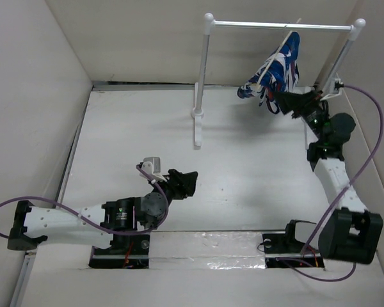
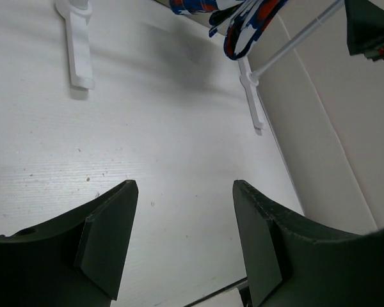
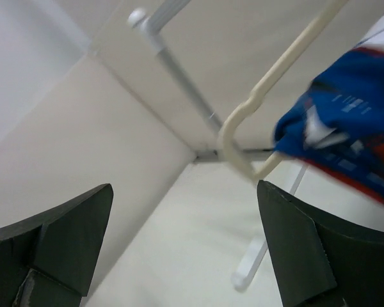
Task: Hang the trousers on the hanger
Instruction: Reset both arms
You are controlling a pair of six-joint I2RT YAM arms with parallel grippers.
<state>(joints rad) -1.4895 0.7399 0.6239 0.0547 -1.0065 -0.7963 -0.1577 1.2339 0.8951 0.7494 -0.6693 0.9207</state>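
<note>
Seemingly near done, the job plays out on a white table [image 1: 243, 185] where a tall rail [image 1: 278, 25] stands at the far edge. The printed trousers [image 1: 278, 67] hang draped over the cream hanger [image 3: 269, 83], which hangs from the rail's bar slightly right of its middle. The cloth's long axis slants down and leftward from the bar. The right gripper [image 3: 185, 211], jaws spread wide and holding nothing, sits just below and beside the cloth. It is far nearer than the left gripper [image 1: 187, 182], also spread and empty, low at the near middle. Any pull-back by the right arm would likely have to clear the rail's right post and the dangling cloth.
</note>
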